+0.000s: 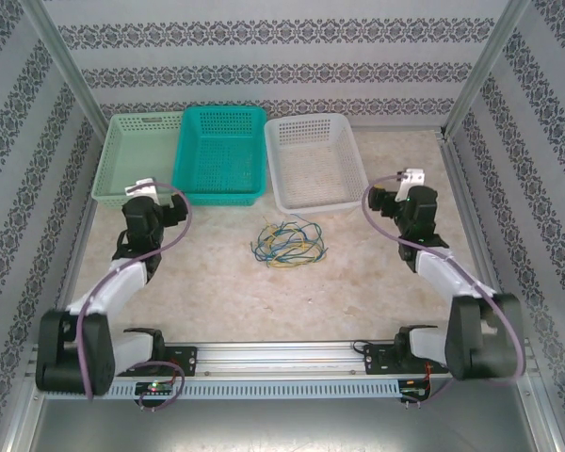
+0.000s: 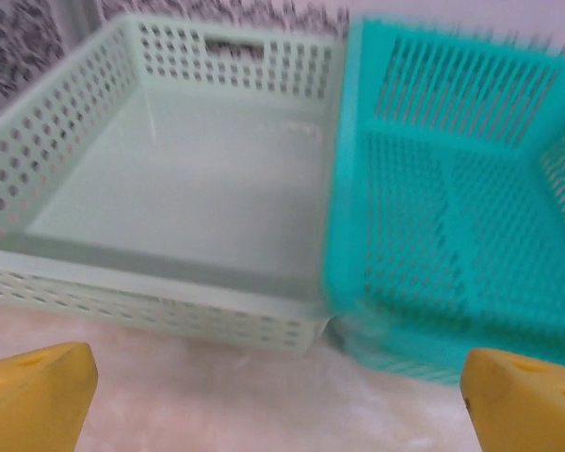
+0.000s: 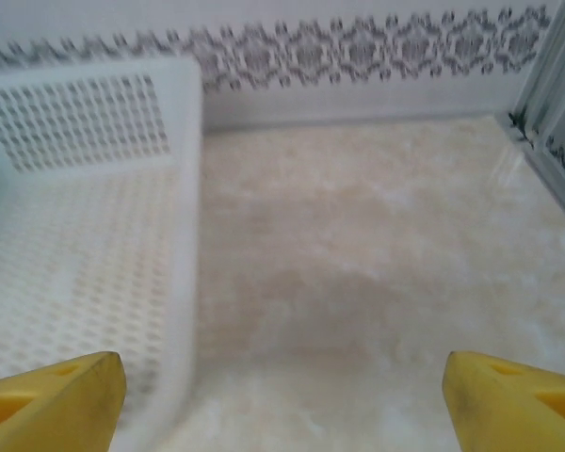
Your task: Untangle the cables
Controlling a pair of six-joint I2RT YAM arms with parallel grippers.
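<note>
The teal basket (image 2: 452,94) is glossy perforated plastic, the table (image 3: 377,245) smooth.

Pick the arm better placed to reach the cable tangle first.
Right, probably: the right arm sits slightly nearer the cables than the left arm. Both stand with jaws open, pointed away from the tangle.

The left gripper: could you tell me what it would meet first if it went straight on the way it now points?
The left gripper would most likely meet the near wall of the pale green basket, beside the teal basket; depth is unclear.
</note>
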